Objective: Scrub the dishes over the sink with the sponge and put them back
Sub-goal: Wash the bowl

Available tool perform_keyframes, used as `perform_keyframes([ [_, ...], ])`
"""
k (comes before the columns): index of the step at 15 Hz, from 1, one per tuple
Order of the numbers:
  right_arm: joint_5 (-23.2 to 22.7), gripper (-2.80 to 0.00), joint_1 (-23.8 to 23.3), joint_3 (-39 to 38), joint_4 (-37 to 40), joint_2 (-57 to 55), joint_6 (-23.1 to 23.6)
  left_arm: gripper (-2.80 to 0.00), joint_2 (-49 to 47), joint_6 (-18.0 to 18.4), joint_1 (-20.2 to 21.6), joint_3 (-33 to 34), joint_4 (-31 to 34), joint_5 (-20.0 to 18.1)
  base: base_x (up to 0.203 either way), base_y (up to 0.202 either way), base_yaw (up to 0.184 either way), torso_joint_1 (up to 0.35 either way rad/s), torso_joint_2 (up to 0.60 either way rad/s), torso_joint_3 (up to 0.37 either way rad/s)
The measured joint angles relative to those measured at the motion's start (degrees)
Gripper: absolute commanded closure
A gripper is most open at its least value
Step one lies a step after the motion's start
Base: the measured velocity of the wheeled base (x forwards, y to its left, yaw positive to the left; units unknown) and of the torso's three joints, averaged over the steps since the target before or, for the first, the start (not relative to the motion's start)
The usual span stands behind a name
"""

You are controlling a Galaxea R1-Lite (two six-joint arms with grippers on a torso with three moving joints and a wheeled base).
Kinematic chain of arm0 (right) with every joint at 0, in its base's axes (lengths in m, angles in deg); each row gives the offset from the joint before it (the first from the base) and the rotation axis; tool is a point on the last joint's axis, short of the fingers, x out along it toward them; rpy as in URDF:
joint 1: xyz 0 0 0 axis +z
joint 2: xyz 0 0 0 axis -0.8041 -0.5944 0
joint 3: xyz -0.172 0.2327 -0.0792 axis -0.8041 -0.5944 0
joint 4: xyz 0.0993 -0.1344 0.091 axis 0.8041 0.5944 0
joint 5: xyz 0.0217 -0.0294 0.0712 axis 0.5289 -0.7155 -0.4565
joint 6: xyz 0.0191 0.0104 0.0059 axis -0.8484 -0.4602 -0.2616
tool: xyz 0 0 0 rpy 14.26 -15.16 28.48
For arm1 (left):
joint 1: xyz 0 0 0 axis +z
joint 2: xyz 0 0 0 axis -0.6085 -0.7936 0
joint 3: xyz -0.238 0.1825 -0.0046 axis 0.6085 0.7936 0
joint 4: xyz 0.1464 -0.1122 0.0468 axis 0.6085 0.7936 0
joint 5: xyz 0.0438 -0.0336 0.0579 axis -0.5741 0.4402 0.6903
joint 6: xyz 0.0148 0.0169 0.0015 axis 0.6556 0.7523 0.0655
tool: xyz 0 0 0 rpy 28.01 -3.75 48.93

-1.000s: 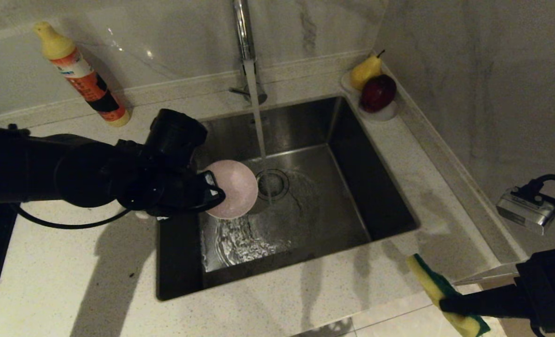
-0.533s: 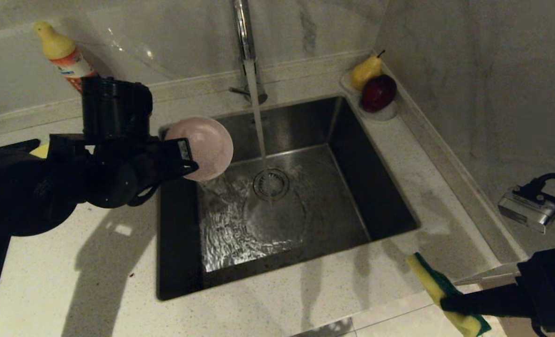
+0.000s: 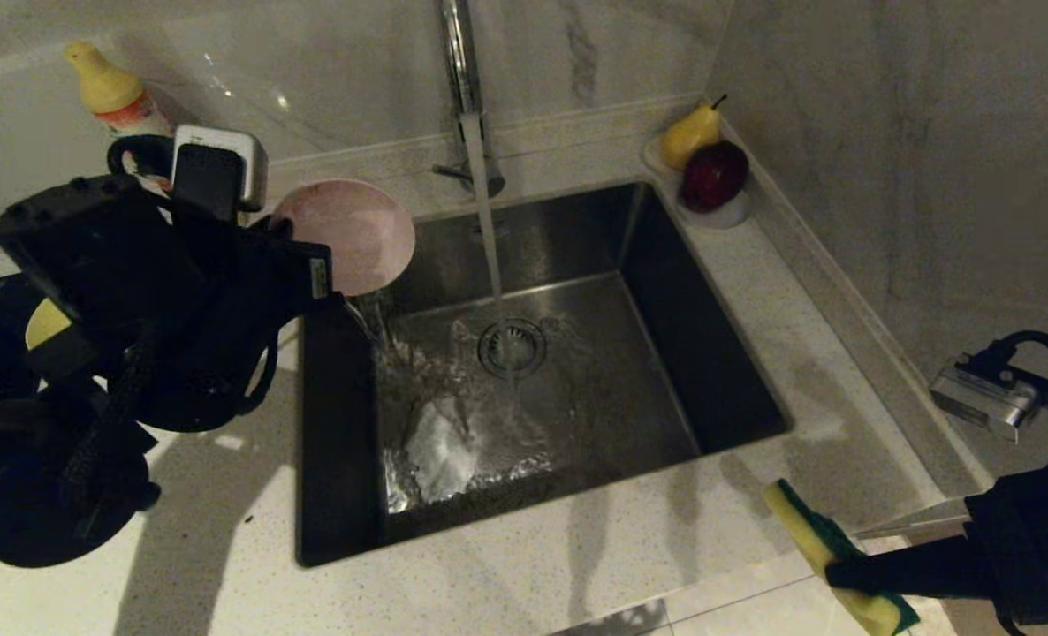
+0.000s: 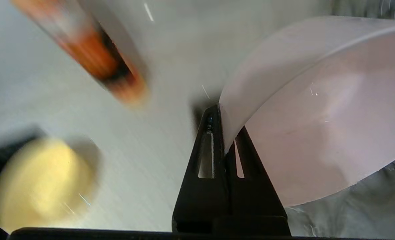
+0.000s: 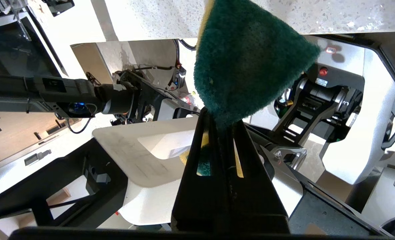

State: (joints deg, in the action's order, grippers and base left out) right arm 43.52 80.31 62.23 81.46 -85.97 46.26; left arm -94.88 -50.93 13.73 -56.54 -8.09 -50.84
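Pink bowl (image 3: 347, 234) clamped by rim in left pincer (image 3: 322, 276), sink (image 3: 718, 371) 10 o'clock corner. Detergent bottle (image 3: 113, 99), yellow bowl (image 4: 41, 181) at left. Tap (image 3: 462, 79) running. Sponge (image 3: 829, 552) pinched in right pincer (image 3: 833, 579), 5 o'clock off counter (image 3: 224, 548). Fruit dish (image 3: 727, 212) at 1 o'clock.

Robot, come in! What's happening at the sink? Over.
Left gripper shut on pink bowl, over sink's left edge. Right gripper shut on sponge. Tap running.

An orange bottle with a yellow cap (image 3: 107, 93) stands on the pale speckled counter (image 3: 224, 548) against the marble wall (image 3: 330, 71), partly hidden. In the far right corner a small white dish (image 3: 727, 214) holds a yellow pear (image 3: 690, 132) and what looks like a dark red apple (image 3: 715, 174), touching each other.
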Motion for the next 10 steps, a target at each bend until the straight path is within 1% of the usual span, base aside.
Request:
perform_keyframes([
  [2,-0.1,0.0,0.0,0.1,0.0,-0.6,0.0,0.0,-1.5,6.9,0.0,2.3,-11.8,-1.0,0.0,0.0,0.0,0.0,0.0,0.0],
  [3,-0.1,0.0,0.0,0.3,0.0,-0.8,0.0,0.0,-2.4,8.3,0.0,3.0,-16.3,-1.5,0.0,0.0,0.0,0.0,0.0,0.0],
  [4,-0.2,0.0,0.0,0.4,0.0,-0.9,0.0,0.0,-2.9,8.5,0.0,3.4,-18.9,-1.7,0.0,0.0,0.0,0.0,0.0,0.0],
  [5,-0.2,0.0,0.0,0.4,-0.1,-1.0,0.0,0.0,-3.2,8.5,-0.1,3.7,-19.2,-1.8,0.0,0.0,0.0,0.0,0.0,0.0],
  [6,-0.2,0.0,0.0,0.5,0.0,-0.9,0.0,0.0,-3.1,8.2,-0.1,3.8,-17.9,-1.8,0.0,0.0,0.0,0.0,0.0,0.0],
  [7,-0.2,0.0,0.0,0.7,0.0,-0.7,0.0,0.0,-2.8,7.5,-0.1,3.8,-15.3,-1.7,0.0,0.0,0.0,0.0,0.0,0.0],
  [8,-0.2,0.0,0.3,1.1,0.1,-0.3,-0.1,0.0,-2.1,5.8,-0.2,3.5,-11.5,-1.7,0.0,0.0,0.0,0.0,0.0,0.0],
  [10,-0.3,0.0,1.6,2.1,0.5,1.0,-0.1,0.0,0.5,0.6,-0.2,1.9,0.3,-2.0,0.0,0.0,0.0,0.0,0.0,0.0],
])
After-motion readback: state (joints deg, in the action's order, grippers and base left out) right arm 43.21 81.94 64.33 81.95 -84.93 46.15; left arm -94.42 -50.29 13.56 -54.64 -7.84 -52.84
